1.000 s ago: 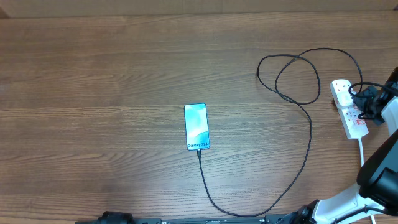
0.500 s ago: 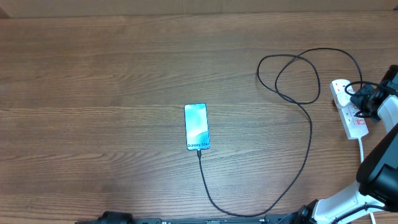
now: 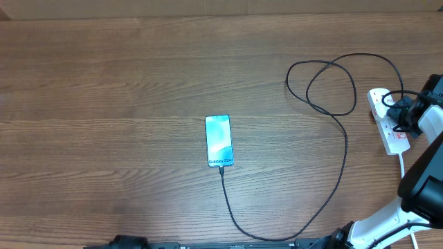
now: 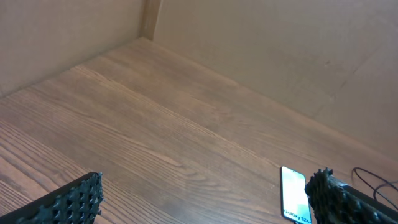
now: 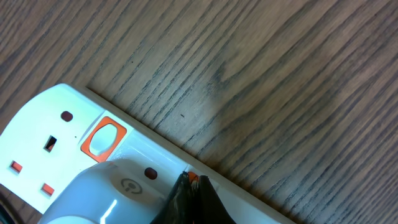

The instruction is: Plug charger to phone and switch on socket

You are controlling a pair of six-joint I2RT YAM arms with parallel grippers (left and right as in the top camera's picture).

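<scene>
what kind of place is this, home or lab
Likely a robot lab workbench: wood-grain table fenced by plain tan panels, with a phone, charger cable and power strip set out beside a robot arm.

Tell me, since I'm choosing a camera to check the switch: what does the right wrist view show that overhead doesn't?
Only right wrist: an orange-red rocker switch in clear detail, a second one mostly hidden behind shut black fingertips. Only overhead: the slim blue-screened smartphone with the thin black cable meeting its bottom edge. Both: the white plastic power strip, the right gripper over it, the wooden table.
</scene>
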